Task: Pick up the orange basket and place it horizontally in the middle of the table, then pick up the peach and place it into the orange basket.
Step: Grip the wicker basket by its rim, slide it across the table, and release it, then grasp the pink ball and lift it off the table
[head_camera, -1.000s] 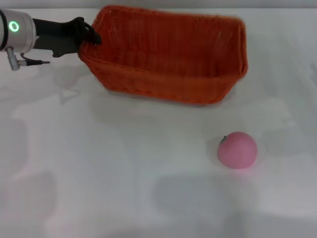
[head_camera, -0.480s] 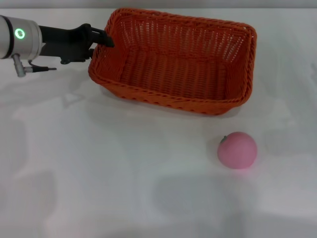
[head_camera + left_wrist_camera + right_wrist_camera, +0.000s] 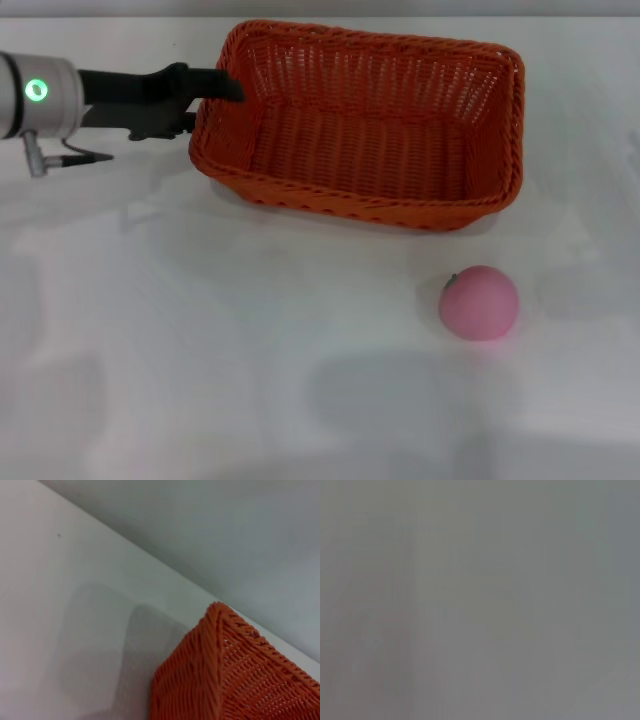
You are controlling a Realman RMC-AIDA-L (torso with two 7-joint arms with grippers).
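The orange basket (image 3: 360,205) sits flat and open side up at the back middle of the white table (image 3: 200,330), long side across my view. My left gripper (image 3: 222,92) reaches in from the left and is open at the basket's left rim, one black finger lying over the rim inside. The left wrist view shows a woven corner of the basket (image 3: 225,670) close up. The pink peach (image 3: 479,302) rests on the table in front of the basket's right end, apart from it. The right gripper is out of view.
The silver left forearm with a green light (image 3: 38,92) stretches across the back left of the table. The table's far edge runs just behind the basket. The right wrist view shows only plain grey.
The left gripper has carried the basket right and lowered it from a tilted pose to lying level on the table. The peach has not moved.
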